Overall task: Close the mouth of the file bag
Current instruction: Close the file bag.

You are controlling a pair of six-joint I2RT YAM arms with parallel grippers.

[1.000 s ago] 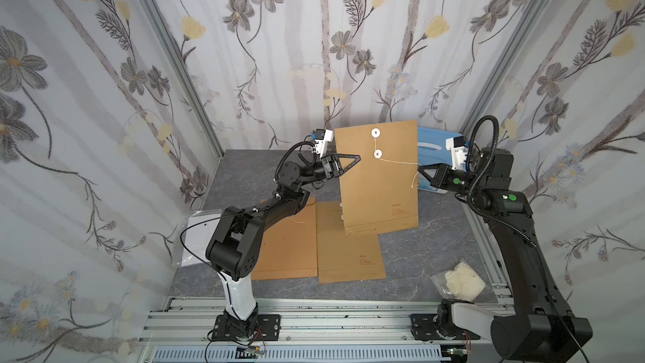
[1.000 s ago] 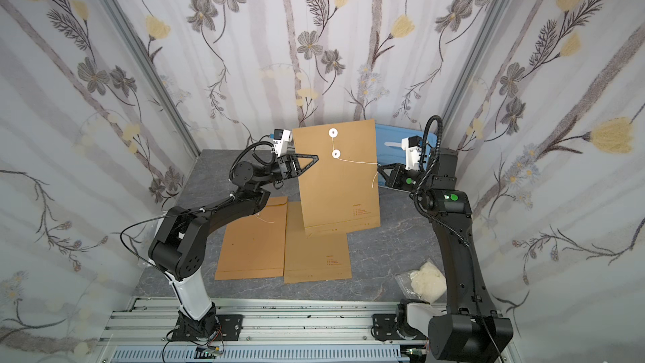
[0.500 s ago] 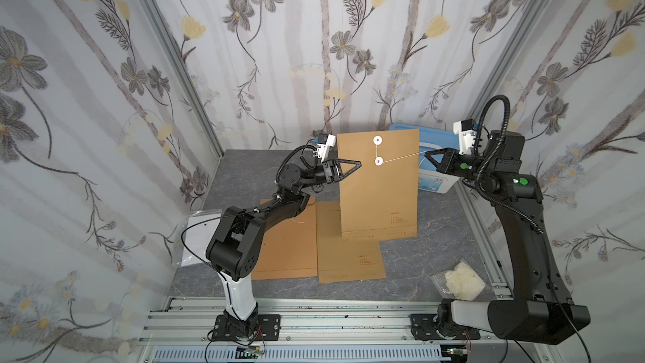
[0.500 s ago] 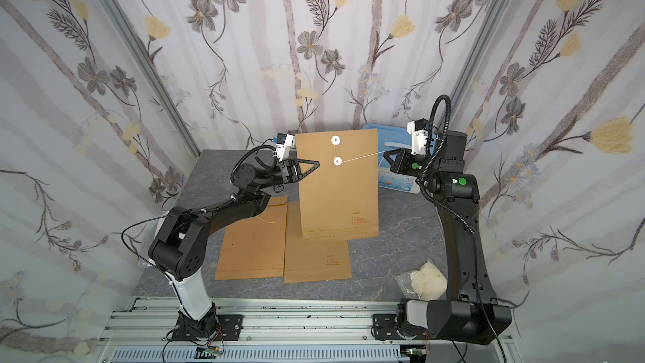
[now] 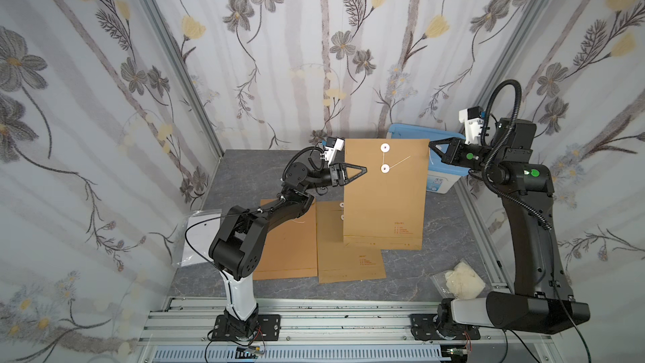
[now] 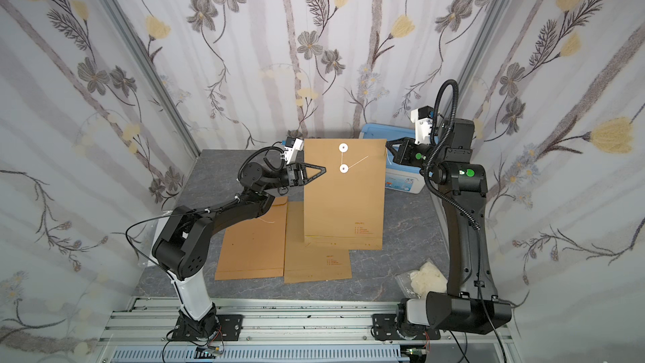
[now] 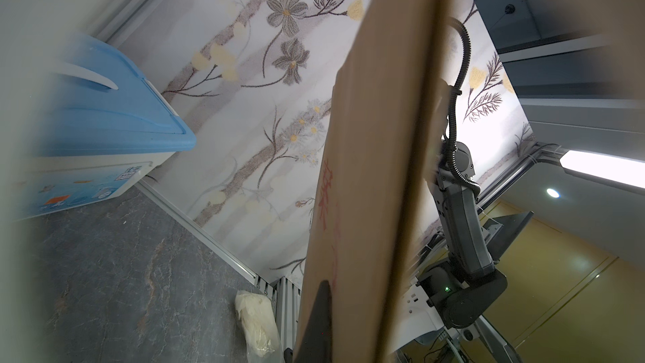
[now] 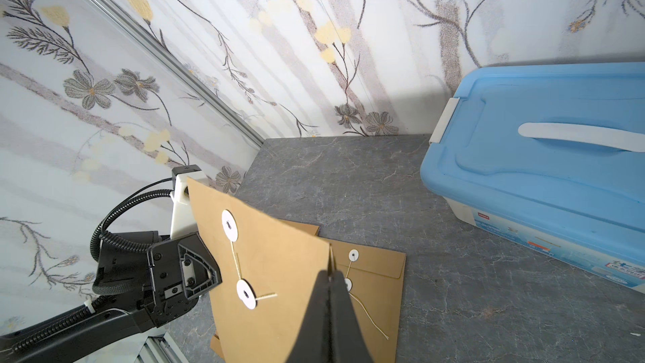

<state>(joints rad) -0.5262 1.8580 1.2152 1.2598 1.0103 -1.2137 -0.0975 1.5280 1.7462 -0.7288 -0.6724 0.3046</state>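
Red print (image 5: 401, 229) low on the file bag (image 5: 384, 204) and the label (image 5: 439, 180) on the blue-lidded box (image 5: 408, 132), far right, are too small to read. The bag hangs upright mid-scene, with the left gripper (image 5: 363, 170) clenched on its left edge and the right gripper (image 5: 431, 143) pinching its string beside the top right corner, above flat envelopes (image 5: 349, 263).

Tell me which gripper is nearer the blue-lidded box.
Right. The right gripper, pinching the string, sits at the edge of the file bag close by the blue-lidded box; the left gripper clamps the opposite edge, farther away.
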